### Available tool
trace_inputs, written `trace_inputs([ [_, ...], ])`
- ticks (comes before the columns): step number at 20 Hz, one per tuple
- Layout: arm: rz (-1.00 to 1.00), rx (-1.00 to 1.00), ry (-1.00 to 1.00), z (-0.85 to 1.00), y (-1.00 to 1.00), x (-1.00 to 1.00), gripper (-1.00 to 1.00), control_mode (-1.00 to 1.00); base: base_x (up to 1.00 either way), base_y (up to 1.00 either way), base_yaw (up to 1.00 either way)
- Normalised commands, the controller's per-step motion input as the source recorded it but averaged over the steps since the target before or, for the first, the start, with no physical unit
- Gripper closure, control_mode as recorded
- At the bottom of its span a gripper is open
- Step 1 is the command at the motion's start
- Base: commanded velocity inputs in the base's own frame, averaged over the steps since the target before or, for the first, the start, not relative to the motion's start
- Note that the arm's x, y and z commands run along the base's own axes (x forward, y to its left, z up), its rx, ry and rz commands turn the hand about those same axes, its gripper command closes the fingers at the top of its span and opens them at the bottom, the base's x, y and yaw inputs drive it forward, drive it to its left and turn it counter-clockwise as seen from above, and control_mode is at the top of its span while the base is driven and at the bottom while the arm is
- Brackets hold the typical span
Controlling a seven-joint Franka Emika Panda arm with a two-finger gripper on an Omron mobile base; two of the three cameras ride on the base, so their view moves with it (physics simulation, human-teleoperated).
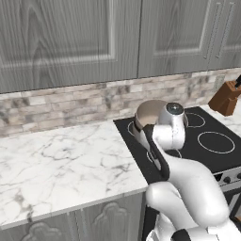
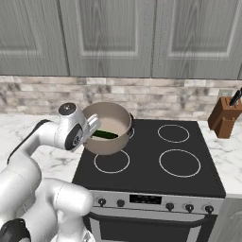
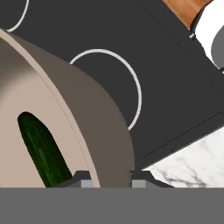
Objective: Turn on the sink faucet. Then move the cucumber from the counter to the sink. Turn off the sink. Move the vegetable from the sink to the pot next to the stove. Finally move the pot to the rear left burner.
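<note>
The tan-grey pot (image 2: 109,145) is over the left rear part of the black stove (image 2: 142,156), covering most of the rear left ring. I cannot tell whether it rests on the glass or hangs just above it. The dark green cucumber (image 2: 105,135) lies inside the pot, also seen as the cucumber (image 3: 43,151) in the hand view. My gripper (image 2: 93,127) reaches in from the left and is shut on the pot's near rim. In the hand view the gripper (image 3: 110,181) has one fingertip inside the pot wall (image 3: 100,131) and one outside. From the left the pot (image 1: 149,112) shows behind my wrist.
A brown knife block (image 2: 223,118) stands on the counter right of the stove. White marble counter (image 1: 61,160) stretches to the left. Three other ring burners lie bare, including the front left ring (image 3: 131,87). Grey wall cabinets hang above; oven knobs (image 2: 189,207) line the front.
</note>
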Motion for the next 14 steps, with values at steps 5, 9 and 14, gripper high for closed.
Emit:
trace_inputs([
  [5, 0.0, 0.03, 0.02, 0.0, -0.18, 0.4, 1.0, -1.0, 0.0, 0.0, 0.0],
  [9, 0.0, 0.0, 0.01, 0.0, -0.06, 0.34, 1.0, -1.0, 0.0, 0.0, 0.0],
  [14, 0.0, 0.0, 0.02, 0.0, -0.02, 0.37, 1.0, -1.0, 0.0, 0.0, 0.0],
])
